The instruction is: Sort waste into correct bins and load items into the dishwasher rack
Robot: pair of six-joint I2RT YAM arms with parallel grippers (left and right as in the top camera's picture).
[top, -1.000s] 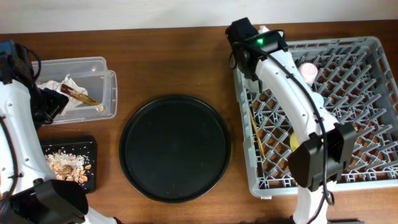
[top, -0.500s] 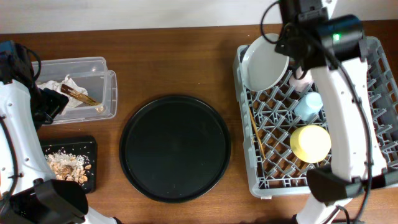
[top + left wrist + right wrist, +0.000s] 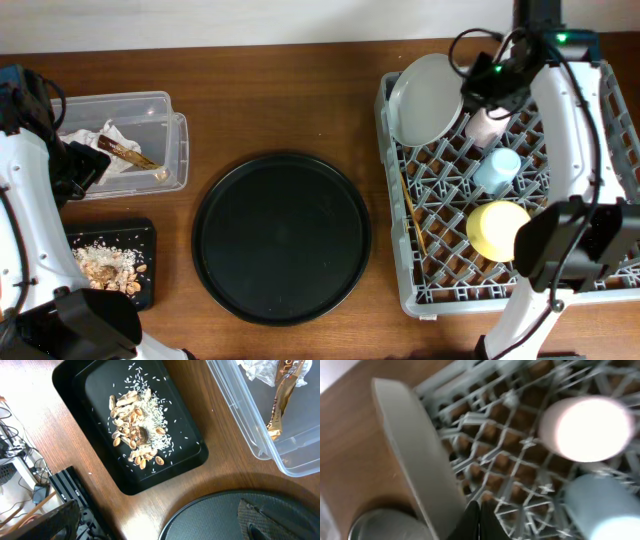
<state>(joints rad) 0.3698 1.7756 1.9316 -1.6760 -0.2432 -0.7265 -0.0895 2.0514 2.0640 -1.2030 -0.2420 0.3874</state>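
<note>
Wooden desk [image 3: 280,100]: plate [image 3: 425,100] stood on edge in rack [image 3: 450,215], just left of right claw [image 3: 479,510], pinched together, empty.

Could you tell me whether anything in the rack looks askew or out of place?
The grey plate leans steeply in the dishwasher rack's far left corner, its rim seeming to overhang the rack wall. Nothing else stands out.

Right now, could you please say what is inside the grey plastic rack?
Pale grey round plate, pink cup, light blue cup, yellow bowl, wooden chopsticks; the arm hides the right side.
</note>
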